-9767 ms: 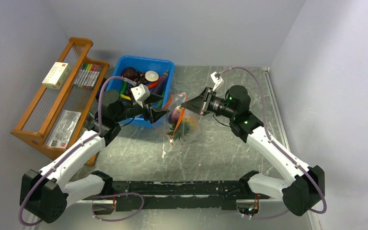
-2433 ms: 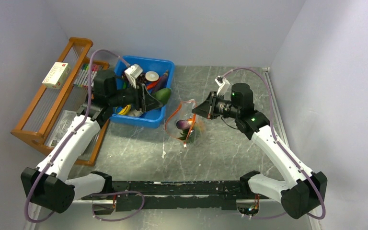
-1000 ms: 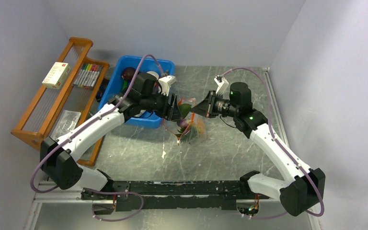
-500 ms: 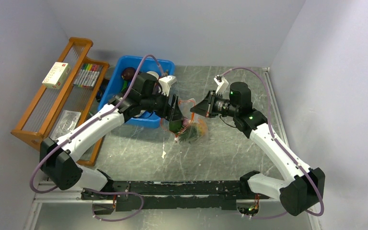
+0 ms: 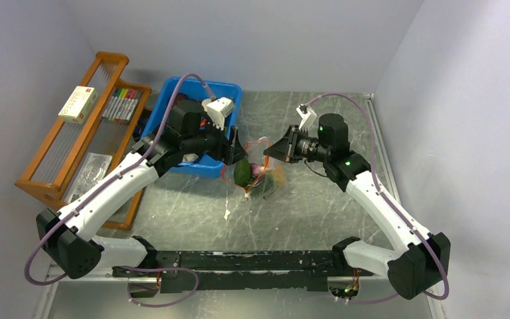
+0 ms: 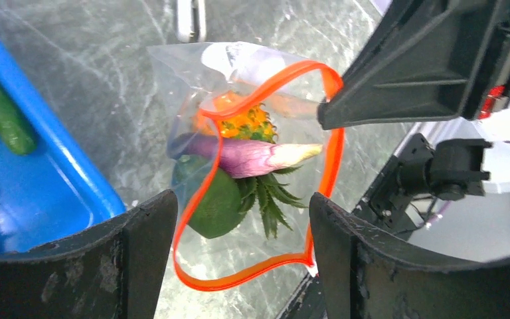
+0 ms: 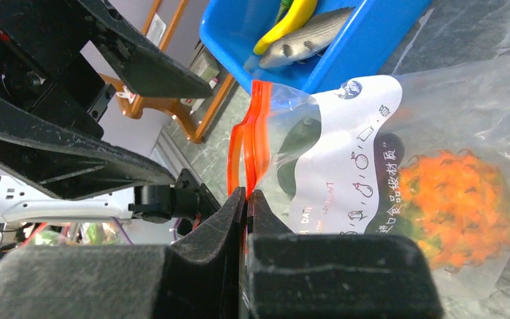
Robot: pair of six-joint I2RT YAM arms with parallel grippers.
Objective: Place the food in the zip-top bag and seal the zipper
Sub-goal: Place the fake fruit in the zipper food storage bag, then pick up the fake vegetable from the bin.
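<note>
The zip-top bag (image 5: 259,174) sits on the table (image 5: 305,212) just beside the blue bin (image 5: 172,90), between the two arms. It is floppy and would slump shut if left alone. That is the likely reason the right jaws are clenched on the zipper (image 7: 252,139) at one side of the mouth. They pinch the red-orange strip and lift it so the mouth gapes upward in a wide loop, seen plainly from the left wrist. Inside lie the orange pineapple (image 6: 242,119) with its green leaves, the purple eggplant (image 6: 246,156) across it, and a round green piece (image 6: 216,206) low against the near wall. What fruit that green piece is meant to be I cannot tell. The left jaws hang over the open mouth, spread wide and released, with nothing between them. In the wrist view their two fingers frame the loop without appearing to touch it, though from the top camera the gap to the rim is hard to judge. That position fits dropping food straight down rather than pushing it in past the thin plastic. The bin holds more toys, among them a long green vegetable (image 6: 3,109) and a fish (image 7: 305,36). Loading therefore looks unfinished, and the zipper is not yet pressed together along its length.
</note>
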